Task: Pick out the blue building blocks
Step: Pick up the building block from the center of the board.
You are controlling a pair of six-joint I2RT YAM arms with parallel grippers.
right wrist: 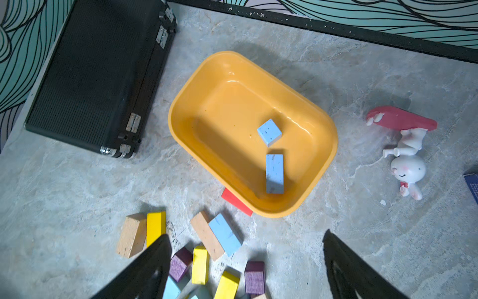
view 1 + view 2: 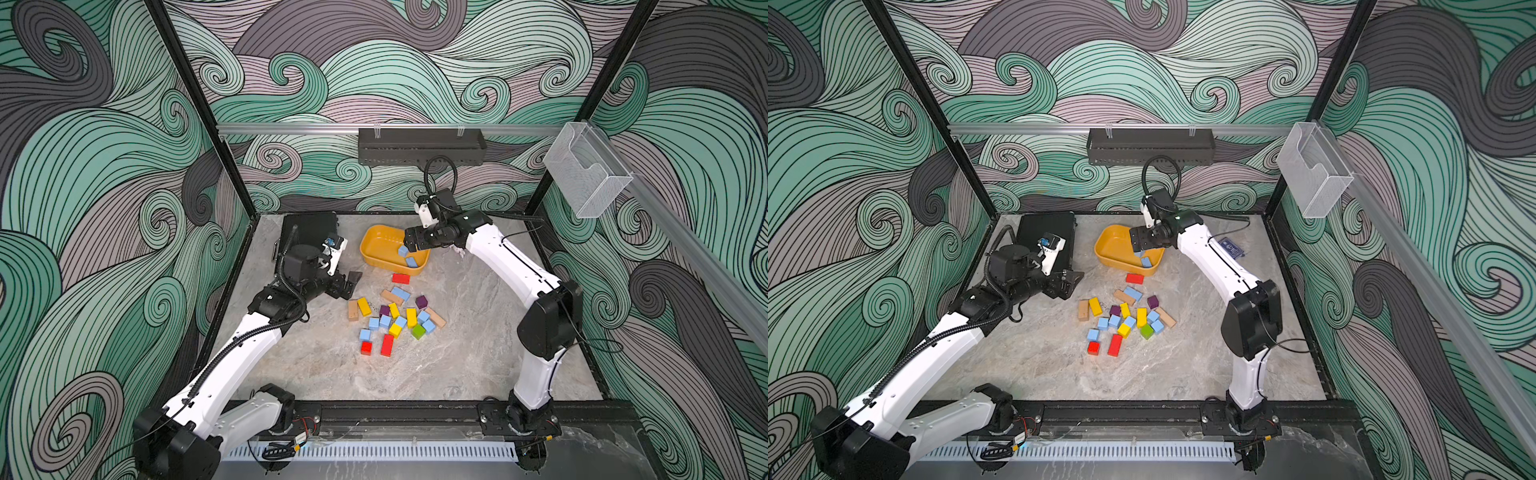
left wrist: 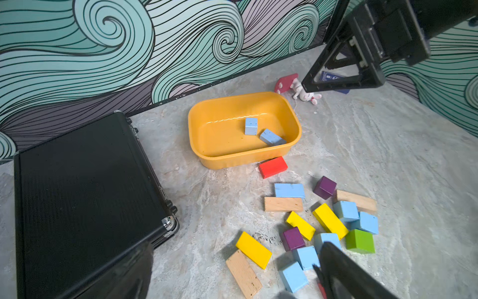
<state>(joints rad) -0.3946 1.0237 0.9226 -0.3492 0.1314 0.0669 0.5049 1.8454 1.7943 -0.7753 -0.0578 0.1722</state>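
Right wrist view: right gripper [image 1: 245, 233] wide open, empty, above yellow tub [image 1: 227, 108].

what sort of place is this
Probably a robot lab cell: left arm and right arm bolted to a rail, wave-printed panels boxing in the tabletop, toy blocks beside a yellow tub.

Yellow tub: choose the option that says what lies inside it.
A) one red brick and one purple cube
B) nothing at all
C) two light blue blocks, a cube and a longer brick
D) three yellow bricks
C: in the right wrist view the yellow tub holds just a blue cube and a blue brick; the other colours all lie outside it on the table.
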